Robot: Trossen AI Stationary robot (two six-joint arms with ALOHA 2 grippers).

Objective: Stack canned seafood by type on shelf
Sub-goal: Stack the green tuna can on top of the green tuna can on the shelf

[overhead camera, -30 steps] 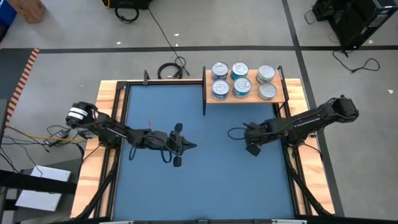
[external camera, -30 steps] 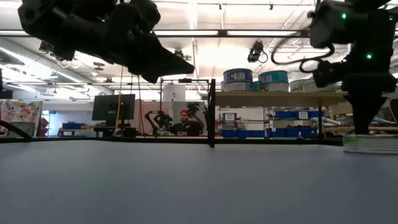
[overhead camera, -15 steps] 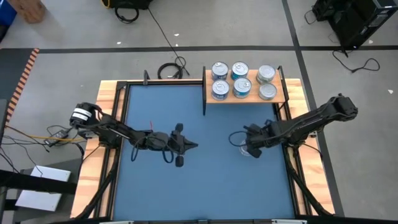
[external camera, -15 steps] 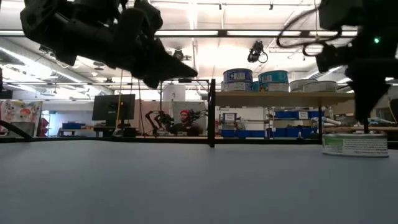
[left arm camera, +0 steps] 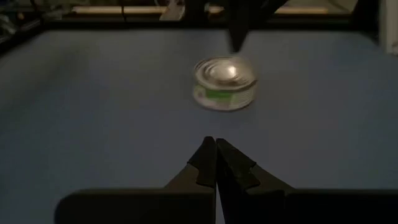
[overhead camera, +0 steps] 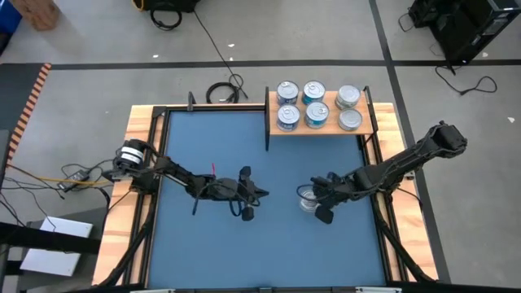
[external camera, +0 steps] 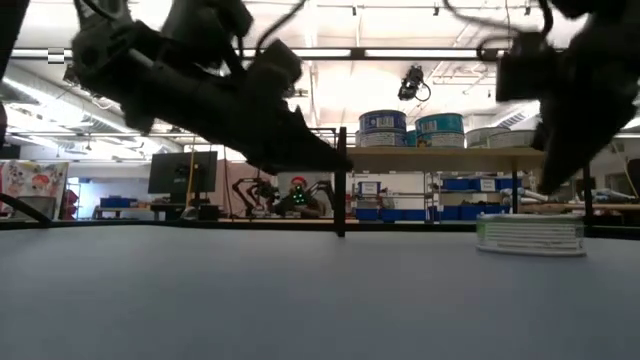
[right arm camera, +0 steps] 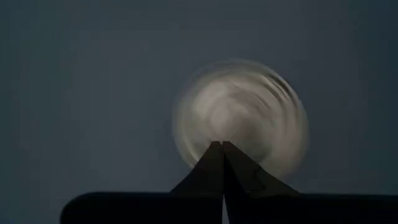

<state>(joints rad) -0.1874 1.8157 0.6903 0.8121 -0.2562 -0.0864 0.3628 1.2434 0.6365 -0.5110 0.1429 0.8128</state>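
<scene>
- Right gripper (overhead camera: 313,203), right of centre in the high view, sits over a loose tin (overhead camera: 307,198) on the blue mat (overhead camera: 220,252); its two dark fingers are pressed together, pinching nothing
- In the right wrist view those fingers (right arm camera: 219,163) meet in a point at the bottom centre, just over the near edge of the tin's round silver top (right arm camera: 241,112), which fills the middle of the frame
- In the low view the same tin (external camera: 530,236) stands flat on the mat at the right edge of the frame, a pale ribbed side showing, with the right arm hanging dark above it
- Left gripper (overhead camera: 262,194), just left of centre in the high view, hovers above the mat and points toward the loose tin, a short gap away; its fingers are also pressed together and hold nothing
- The left wrist view shows these closed fingers (left arm camera: 216,165) at bottom centre and the tin (left arm camera: 224,83) ahead in the upper middle, with a green and white label on its side
- The shelf (overhead camera: 374,130), a light wooden board with thin black posts, lies at the upper right of the mat in the high view
- Six tins (overhead camera: 313,94) stand on the shelf in two rows of three: the left four have blue labels, the right two look grey
- Wooden strips (overhead camera: 122,195) frame the mat, on a grey floor with cables
</scene>
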